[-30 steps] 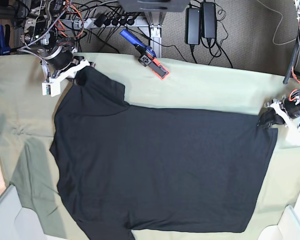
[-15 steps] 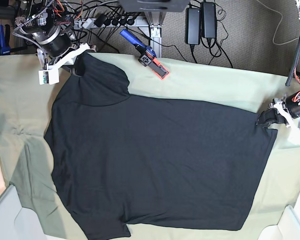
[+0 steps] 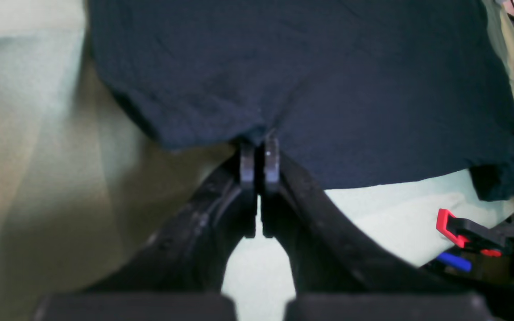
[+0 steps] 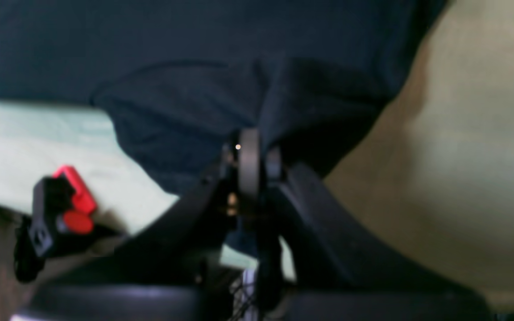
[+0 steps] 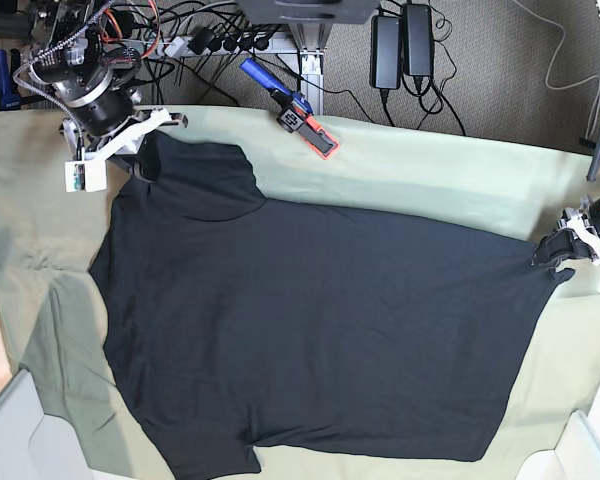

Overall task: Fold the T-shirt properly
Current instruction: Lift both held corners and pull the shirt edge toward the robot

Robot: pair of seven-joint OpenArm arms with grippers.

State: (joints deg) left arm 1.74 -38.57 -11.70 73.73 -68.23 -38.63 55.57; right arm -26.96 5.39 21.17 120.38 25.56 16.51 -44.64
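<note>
The black T-shirt (image 5: 310, 320) lies spread plain side up on the pale green cloth (image 5: 430, 170). My left gripper (image 5: 557, 256) at the right edge is shut on the shirt's far right corner; in the left wrist view its gripper (image 3: 259, 154) pinches the dark hem (image 3: 283, 80). My right gripper (image 5: 140, 150) at the upper left is shut on the shirt's sleeve; in the right wrist view its gripper (image 4: 250, 151) clamps bunched black fabric (image 4: 194, 102). No print shows.
A blue and red clamp (image 5: 295, 112) holds the cloth at the table's back edge; it also shows in the right wrist view (image 4: 60, 214). Cables and power bricks (image 5: 400, 45) lie behind the table. Grey bins (image 5: 20, 430) sit at the front corners.
My left gripper has pulled the shirt's right corner further right and a little down. My right gripper has shifted left with the sleeve. The shirt is stretched wider and flatter.
</note>
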